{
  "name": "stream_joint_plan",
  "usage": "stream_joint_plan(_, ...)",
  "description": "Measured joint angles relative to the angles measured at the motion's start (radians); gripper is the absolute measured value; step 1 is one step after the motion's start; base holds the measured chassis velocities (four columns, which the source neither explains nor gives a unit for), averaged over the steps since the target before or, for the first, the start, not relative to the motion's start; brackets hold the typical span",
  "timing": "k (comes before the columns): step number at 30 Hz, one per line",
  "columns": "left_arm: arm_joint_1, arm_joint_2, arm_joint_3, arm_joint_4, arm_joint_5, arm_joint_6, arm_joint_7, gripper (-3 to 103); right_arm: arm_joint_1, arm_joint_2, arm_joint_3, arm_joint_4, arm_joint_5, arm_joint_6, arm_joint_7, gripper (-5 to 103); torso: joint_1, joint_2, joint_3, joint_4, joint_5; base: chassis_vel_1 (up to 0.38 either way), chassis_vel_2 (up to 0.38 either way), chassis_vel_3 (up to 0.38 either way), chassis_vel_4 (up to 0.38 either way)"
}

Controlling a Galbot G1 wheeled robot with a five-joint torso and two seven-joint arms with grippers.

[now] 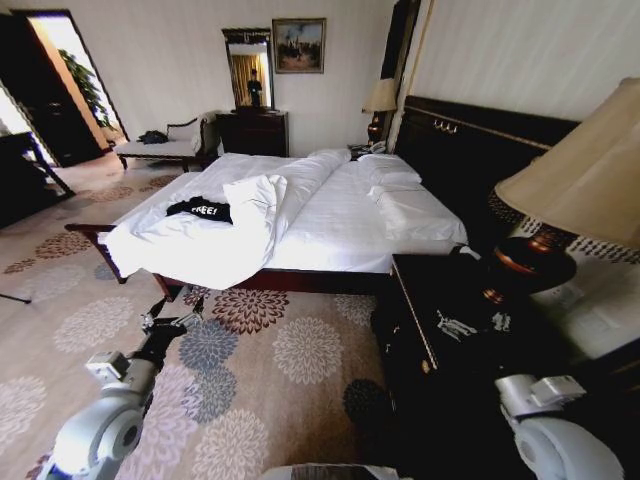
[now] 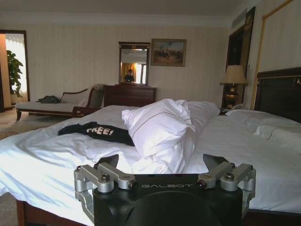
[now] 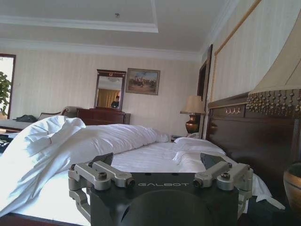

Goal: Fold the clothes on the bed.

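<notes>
Left wrist view: black T-shirt (image 2: 96,133) reads "FREE!"; jaws housing marked "GALBOT".

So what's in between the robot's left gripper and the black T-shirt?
In the head view, patterned carpet, then the bed's edge and rumpled white duvet lie between the left gripper and the T-shirt. Nothing else blocks the way.

Soft black T-shirt (image 1: 200,209), seemingly matt
</notes>
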Motion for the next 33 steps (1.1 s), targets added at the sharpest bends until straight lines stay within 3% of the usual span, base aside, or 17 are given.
stream_joint_plan(33, -0.027, 0.004, 0.017, 0.019, 0.023, -0.020, -0.049, 100, 0.001, 0.015, -0.002, -0.008, 0.004, -0.009, 0.012, 100, 0.000, 0.000, 0.000, 0.0000, 0.0000, -0.101, 0.098, 0.104, -0.097)
